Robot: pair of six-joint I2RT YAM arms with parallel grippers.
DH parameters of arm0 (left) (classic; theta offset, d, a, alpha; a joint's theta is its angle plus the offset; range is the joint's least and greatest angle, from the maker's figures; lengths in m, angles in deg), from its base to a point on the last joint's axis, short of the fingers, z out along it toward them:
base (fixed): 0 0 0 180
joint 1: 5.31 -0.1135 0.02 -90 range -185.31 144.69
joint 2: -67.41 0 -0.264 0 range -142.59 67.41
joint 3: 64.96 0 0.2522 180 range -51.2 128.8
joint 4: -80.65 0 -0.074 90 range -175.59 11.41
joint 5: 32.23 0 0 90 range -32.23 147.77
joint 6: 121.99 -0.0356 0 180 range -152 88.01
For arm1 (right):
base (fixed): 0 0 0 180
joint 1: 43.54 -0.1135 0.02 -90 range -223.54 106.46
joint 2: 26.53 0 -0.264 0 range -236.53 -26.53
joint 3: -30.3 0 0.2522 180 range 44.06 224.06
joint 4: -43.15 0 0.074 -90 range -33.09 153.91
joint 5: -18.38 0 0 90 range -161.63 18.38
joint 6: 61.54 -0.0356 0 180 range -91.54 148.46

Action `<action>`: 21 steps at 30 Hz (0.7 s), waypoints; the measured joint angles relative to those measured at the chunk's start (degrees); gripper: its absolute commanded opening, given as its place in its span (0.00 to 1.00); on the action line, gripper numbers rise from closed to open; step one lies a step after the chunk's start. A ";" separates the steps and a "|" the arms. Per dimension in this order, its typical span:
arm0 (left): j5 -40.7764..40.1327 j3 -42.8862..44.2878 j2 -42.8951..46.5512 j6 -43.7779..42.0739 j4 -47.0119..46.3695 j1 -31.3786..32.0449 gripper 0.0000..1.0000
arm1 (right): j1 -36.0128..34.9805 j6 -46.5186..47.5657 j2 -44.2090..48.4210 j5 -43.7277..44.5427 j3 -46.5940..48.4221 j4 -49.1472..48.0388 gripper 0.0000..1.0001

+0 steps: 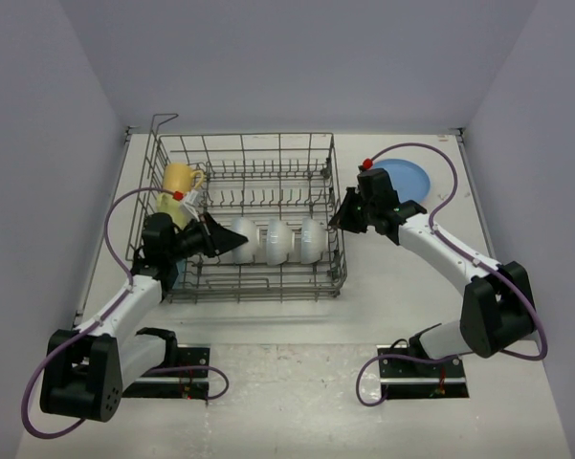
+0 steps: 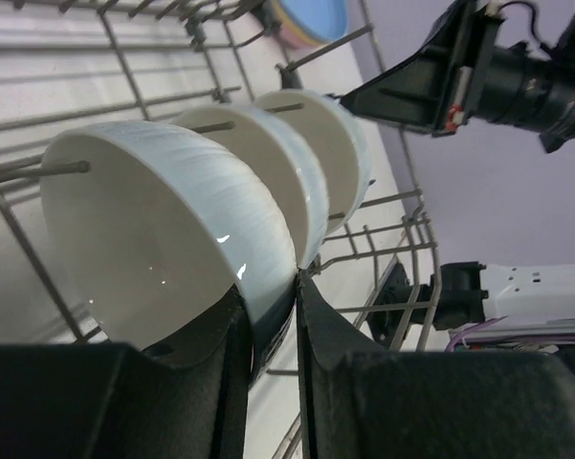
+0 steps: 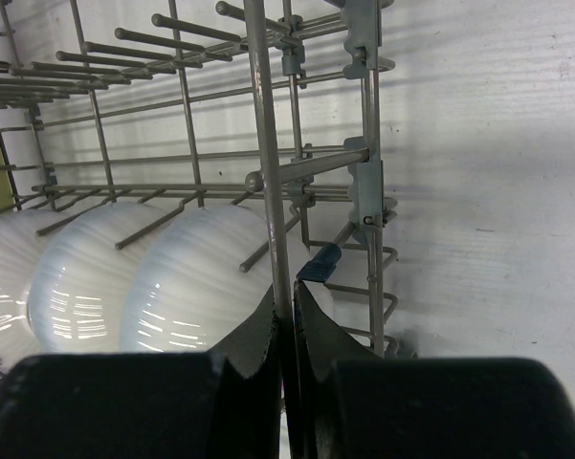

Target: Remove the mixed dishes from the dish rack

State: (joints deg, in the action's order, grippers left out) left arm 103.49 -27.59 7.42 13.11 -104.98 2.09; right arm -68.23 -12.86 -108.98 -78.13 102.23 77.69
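Currently the left hand [image 2: 271, 287] is clamped on the rim of the nearest white bowl [image 2: 172, 239], one finger inside and one outside the wall. That bowl stands on edge in the dish rack [image 1: 258, 153], first in a row of three, with the middle bowl [image 1: 276, 241] and the far bowl [image 1: 311, 239] beside it. The right hand [image 3: 287, 306] is closed on the top rail of the rack's right wall. A yellow mug [image 1: 177, 179] sits at the rack's far left. A blue plate [image 1: 402, 177] lies on the worktop [image 1: 297, 382], right of the rack.
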 measured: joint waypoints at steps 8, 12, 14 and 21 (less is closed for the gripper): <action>4.81 2.56 1.20 3.50 -10.08 0.55 0.00 | 0.07 0.11 -0.02 -0.35 0.22 -0.15 0.00; 4.81 3.87 1.18 2.51 -7.50 0.59 0.00 | 0.07 -0.09 -0.02 -0.63 0.22 -0.22 0.00; 4.92 6.43 2.12 1.88 -5.88 0.20 0.00 | 0.07 0.17 -0.42 -0.48 0.42 -0.09 0.00; 4.92 11.52 4.92 -0.09 -6.32 -0.02 0.00 | 0.44 0.52 -0.66 -0.50 0.55 -0.26 0.14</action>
State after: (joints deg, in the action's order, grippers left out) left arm 108.40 -16.07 12.34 13.02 -111.30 2.06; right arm -67.79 -12.34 -109.64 -78.63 102.78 77.43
